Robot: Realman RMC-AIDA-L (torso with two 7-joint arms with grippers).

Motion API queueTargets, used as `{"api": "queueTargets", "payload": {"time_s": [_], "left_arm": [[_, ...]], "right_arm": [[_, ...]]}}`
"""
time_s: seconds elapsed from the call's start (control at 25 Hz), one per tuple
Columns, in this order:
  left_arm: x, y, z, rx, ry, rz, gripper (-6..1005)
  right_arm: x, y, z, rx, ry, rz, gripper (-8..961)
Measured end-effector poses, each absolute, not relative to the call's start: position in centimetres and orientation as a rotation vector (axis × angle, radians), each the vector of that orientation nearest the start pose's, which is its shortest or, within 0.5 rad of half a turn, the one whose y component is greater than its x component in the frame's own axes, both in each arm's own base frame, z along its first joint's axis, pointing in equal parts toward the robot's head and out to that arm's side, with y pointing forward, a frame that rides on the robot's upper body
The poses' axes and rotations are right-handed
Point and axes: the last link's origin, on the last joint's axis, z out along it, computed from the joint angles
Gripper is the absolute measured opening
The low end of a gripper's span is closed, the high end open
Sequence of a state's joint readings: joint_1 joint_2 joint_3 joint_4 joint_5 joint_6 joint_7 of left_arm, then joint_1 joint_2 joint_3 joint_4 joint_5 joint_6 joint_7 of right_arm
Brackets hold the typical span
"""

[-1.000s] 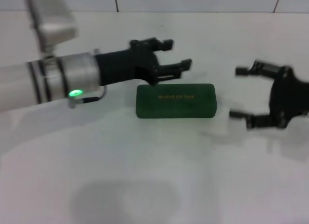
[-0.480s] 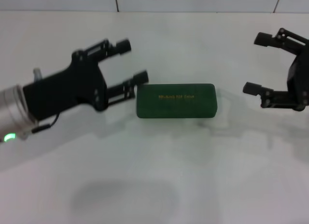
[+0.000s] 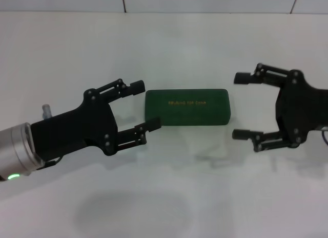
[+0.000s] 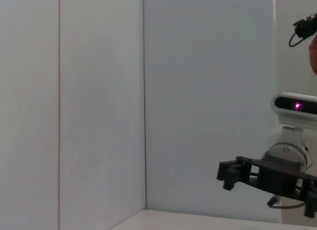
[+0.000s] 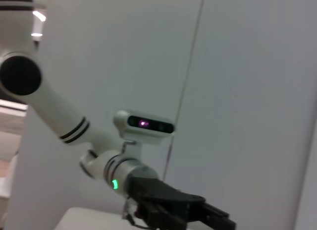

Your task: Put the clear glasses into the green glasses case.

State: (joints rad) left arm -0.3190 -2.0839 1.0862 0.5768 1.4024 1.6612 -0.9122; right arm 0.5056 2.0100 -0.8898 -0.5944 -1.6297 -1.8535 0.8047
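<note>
From the head view, you are seeing the left gripper (image 3: 145, 105) higher and nearer the robot than half a second ago; its spread fingers are now flanking the near-left corner of the green glasses case (image 3: 187, 107), one fingertip level with the case's far edge, the other overlapping its front edge in the view but well above it. The right gripper (image 3: 241, 105) has come up and inward since then; it is hanging open just to the right of the case, its two black fingers pointing toward it, apart from it. The case itself is lying where it was, shut, a matte dark green box with rounded corners and a line of small gold lettering on the lid, resting on the smooth white table (image 3: 164, 197). You are not seeing the clear glasses anywhere.

From the left wrist view, you are looking across at the right gripper (image 4: 229, 174), black and angular, below a white camera housing (image 4: 294, 105) with a pink light, against pale wall panels (image 4: 99, 101).

From the right wrist view, you are looking at the left gripper (image 5: 218, 217) on its white, ringed arm (image 5: 59, 118), a green light glowing at the wrist.
</note>
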Motion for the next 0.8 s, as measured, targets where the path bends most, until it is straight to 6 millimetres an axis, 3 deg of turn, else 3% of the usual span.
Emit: {"api": "queueTargets", "payload": {"time_s": [0.8], "left_arm": [[-25.62,26.51,-2.45,-2.558,-0.178,-1.129,757]], "right_arm": [[22.39,30.14,1.46,-2.738,-0.345,1.027,886]]}}
